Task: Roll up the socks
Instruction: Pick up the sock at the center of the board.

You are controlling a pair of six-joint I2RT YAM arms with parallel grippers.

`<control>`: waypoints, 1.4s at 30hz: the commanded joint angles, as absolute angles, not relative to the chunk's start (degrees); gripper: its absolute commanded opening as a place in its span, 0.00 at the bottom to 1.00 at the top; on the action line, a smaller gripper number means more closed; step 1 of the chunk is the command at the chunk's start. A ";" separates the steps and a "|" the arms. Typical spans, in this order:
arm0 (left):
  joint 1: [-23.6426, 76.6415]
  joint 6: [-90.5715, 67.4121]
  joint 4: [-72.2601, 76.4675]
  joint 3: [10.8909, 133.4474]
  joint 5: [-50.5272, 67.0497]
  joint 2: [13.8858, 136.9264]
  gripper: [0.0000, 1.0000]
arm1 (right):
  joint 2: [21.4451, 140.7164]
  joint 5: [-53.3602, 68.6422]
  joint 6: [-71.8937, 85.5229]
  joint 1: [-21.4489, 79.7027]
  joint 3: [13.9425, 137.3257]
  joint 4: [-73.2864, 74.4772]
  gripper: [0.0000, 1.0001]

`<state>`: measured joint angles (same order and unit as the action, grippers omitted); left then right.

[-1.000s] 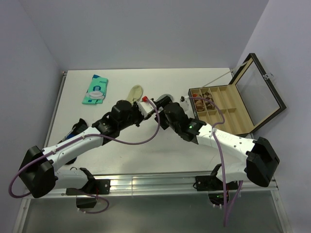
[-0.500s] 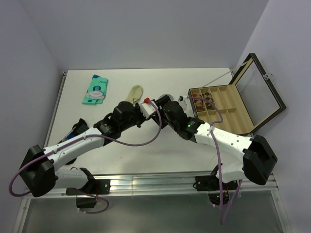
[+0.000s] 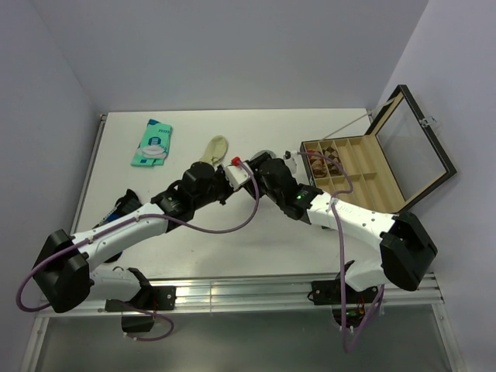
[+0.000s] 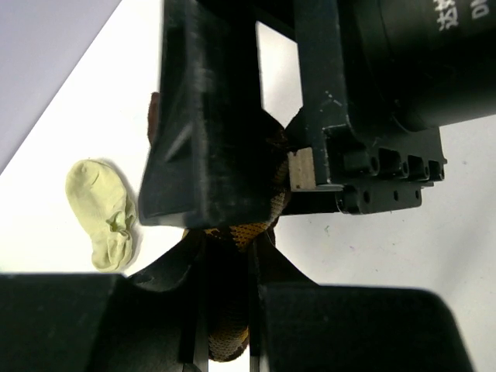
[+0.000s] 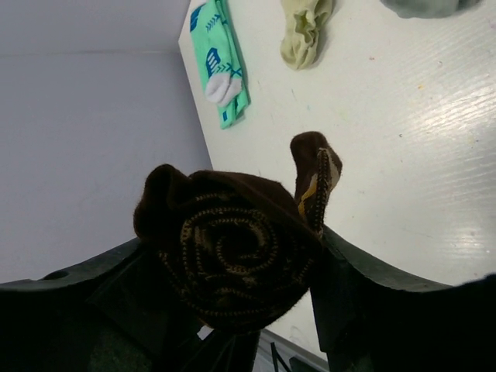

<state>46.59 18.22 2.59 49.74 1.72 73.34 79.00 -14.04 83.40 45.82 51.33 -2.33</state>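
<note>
Holding 1 rolled dark-brown argyle fabric sock [image 5: 232,256]: right gripper [image 5: 232,267] jaws are closing around the roll, left gripper [image 4: 225,291] jaws pinch it narrowly. Open wooden compartment box [image 3: 376,182]: brown rolled socks [image 3: 325,160] in its left-end compartments.

Dark-brown sock [image 5: 232,263] with tan-orange pattern; cream sock [image 5: 306,27]

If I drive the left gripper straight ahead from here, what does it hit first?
The right gripper, directly ahead around the same brown sock; the gap looks tiny, but depth is unclear.
</note>
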 commanded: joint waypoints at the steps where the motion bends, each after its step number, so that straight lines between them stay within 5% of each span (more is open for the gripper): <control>1: 46.93 17.14 3.43 50.80 4.04 74.00 0.00 | 78.57 -14.94 82.00 45.09 52.64 -5.45 0.65; 5: 47.02 16.44 2.03 51.68 5.36 74.97 0.00 | 79.10 -14.77 78.94 45.09 54.23 -4.83 0.48; 9: 46.93 16.08 0.62 52.73 5.89 76.02 0.00 | 78.84 -15.29 75.59 45.18 55.19 -3.78 0.11; 11: 46.93 16.00 0.53 52.74 6.15 75.94 0.06 | 78.31 -15.73 73.84 45.09 55.02 -2.82 0.01; 16: 46.85 16.26 -0.69 52.82 7.91 74.53 0.24 | 75.85 -18.54 71.02 45.00 53.70 -0.44 0.00; 32: 46.23 17.14 -6.76 56.42 15.38 71.37 0.37 | 68.47 -16.88 58.99 40.78 49.31 0.26 0.00; 42: 44.83 17.14 -10.02 59.76 19.60 68.64 0.38 | 64.08 -2.48 42.90 33.23 48.78 -1.67 0.00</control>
